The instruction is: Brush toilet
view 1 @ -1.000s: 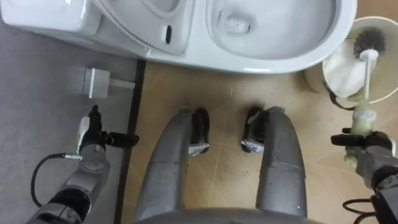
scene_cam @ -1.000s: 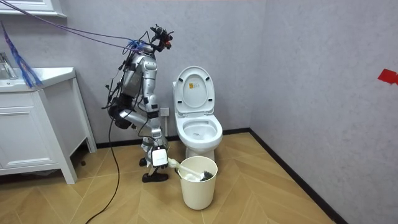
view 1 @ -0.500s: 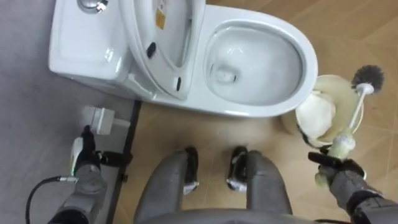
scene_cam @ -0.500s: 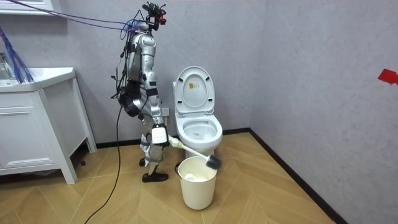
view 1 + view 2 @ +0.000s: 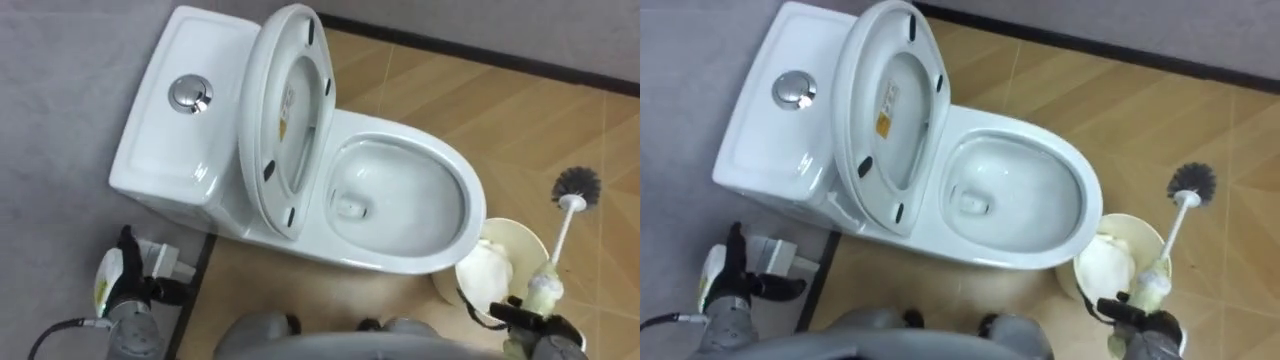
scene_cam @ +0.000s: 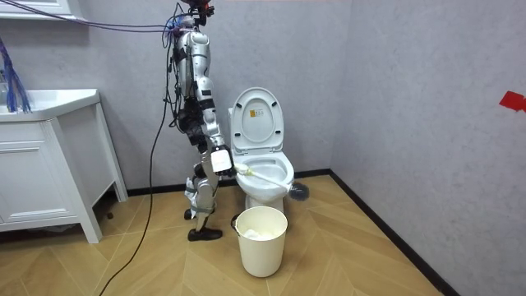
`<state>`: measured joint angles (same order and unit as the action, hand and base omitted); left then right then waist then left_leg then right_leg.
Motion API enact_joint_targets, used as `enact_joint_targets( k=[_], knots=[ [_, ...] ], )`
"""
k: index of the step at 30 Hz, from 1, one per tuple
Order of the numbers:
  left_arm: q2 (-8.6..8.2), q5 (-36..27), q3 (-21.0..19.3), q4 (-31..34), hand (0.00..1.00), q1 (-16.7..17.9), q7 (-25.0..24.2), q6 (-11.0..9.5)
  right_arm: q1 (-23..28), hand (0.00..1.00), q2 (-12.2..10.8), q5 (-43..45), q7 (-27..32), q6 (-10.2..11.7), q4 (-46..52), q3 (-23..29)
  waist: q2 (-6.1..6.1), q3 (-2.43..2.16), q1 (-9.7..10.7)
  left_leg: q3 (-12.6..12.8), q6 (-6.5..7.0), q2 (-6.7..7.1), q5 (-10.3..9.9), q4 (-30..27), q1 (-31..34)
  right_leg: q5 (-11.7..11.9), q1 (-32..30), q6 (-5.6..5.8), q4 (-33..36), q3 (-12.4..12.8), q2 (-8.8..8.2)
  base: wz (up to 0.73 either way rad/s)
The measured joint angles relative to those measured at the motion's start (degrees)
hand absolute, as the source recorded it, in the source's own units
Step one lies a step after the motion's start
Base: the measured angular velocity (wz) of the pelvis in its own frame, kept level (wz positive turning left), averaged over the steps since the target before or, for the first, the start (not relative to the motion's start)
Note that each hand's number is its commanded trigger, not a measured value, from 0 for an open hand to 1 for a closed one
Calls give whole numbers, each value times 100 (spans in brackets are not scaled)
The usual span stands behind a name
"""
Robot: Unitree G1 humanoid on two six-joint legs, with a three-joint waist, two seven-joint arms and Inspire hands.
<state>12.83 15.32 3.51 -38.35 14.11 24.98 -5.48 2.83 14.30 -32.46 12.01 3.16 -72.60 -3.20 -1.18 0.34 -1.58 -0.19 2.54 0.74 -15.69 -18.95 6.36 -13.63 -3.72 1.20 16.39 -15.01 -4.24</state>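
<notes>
The white toilet [image 5: 455, 170] stands with lid and seat raised against the tank, its bowl bare. My right hand [image 5: 541, 322] is at the lower right, shut on the white handle of the toilet brush [image 5: 576, 186]. The brush's black bristle head hangs over the wooden floor, right of the bowl and beyond the cream bucket [image 5: 500, 275]. In the room view the brush [image 6: 297, 191] reaches out past the front of the toilet [image 6: 261, 177]. My left hand [image 5: 124, 290] hangs at the lower left by the wall, fingers straight, holding nothing.
The bucket [image 6: 261, 238] with a white liner stands on the floor in front of the toilet. A small white wall fitting [image 5: 165, 262] sits beside my left hand. A white cabinet [image 6: 49, 173] stands at the room view's left. I stand upright beside the toilet.
I have straightened up from a bend, so the eye views shifted down the toilet. The brush came up out of the bucket and swung out past the bowl.
</notes>
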Motion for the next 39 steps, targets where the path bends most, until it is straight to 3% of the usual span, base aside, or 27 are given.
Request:
enact_joint_targets(
  k=[4, 6, 9, 13, 15, 16, 18, 20, 27, 30, 35, 39],
  knots=[
    [-40, 553, -353, 693, 0, 322, 249, 26, 60, 100, -90, 643, -3, 109, 41, 9, -99, 35, -18, -42, -14, -5, 8, 54, -124, 2, 155, 1, -83, -2, 24, 13],
    [-35, 789, -407, 863, 0, 333, 371, 56, 77, 100, -91, 989, 54, 112, 85, 6, -107, 39, -16, -95, -15, 3, 9, 55, -109, 2, 174, 1, -92, -23, 24, 25],
    [-35, 1275, -482, 1232, 0, 385, 376, 275, 106, 100, -101, 1892, 56, 211, 158, 5, -161, 60, -17, -188, -19, 17, 11, 37, -117, 10, 292, 6, -225, -16, 39, 22],
    [-19, 1687, -518, 1433, 0, 411, 450, 287, 14, 100, -100, 2985, 59, 430, 154, -28, -179, 77, -15, -292, -38, 12, 23, 1, -84, 81, 384, -4, -386, 43, 96, 11],
    [33, 1712, -370, 1754, 0, 392, 704, 138, -8, 100, -98, 3292, 59, 455, 128, -126, -170, 117, -12, -325, -43, 12, 26, -43, -65, 98, 389, -11, -390, 68, 110, 12],
    [97, 1886, -210, 1989, 0, 351, 923, -158, -52, 100, -96, 3495, 58, 457, 157, -178, -160, 122, -22, -330, -50, 12, 30, -44, -54, 102, 390, -15, -386, 68, 113, 7],
    [202, 2271, 9, 2177, 0, 168, 1189, -495, -117, 100, -90, 3901, 55, 496, 170, -187, -99, 101, -38, -308, -57, 2, 35, -47, -56, 125, 390, -25, -383, 61, 120, -9],
    [378, 2707, 160, 2110, 0, 205, 1189, -477, -180, 100, -56, 4355, 57, 500, 172, -186, -8, 97, -27, -238, -59, -7, 40, -43, -74, 142, 365, -31, -370, 103, 123, -15],
    [408, 3616, 234, 2085, 0, 114, 1208, -431, -277, 100, 145, 5698, -124, 421, 207, -458, -10, 72, -70, -100, -55, -26, 90, 39, -121, 148, 236, -41, -212, 190, 101, -11],
    [420, 3613, 244, 1948, 0, 113, 1175, -414, -268, 100, 184, 6159, -171, 306, 384, -483, -29, 62, -71, -3, -55, -19, 90, 58, -218, 147, 270, -41, -142, 247, 103, -17],
    [477, 3600, 394, 1819, 0, -60, 956, -371, -376, 100, 263, 6451, -296, 306, 409, -588, -83, 68, -50, 1, -48, -10, 98, 12, -226, 141, 252, -36, -51, 244, 72, -1],
    [626, 3545, 697, 1507, 0, -298, 746, -368, -412, 100, 444, 6718, -403, 297, 681, -730, -120, 68, -43, 14, -30, -2, 105, 16, -206, 138, 214, -30, 29, 259, 41, -2]
  ],
)
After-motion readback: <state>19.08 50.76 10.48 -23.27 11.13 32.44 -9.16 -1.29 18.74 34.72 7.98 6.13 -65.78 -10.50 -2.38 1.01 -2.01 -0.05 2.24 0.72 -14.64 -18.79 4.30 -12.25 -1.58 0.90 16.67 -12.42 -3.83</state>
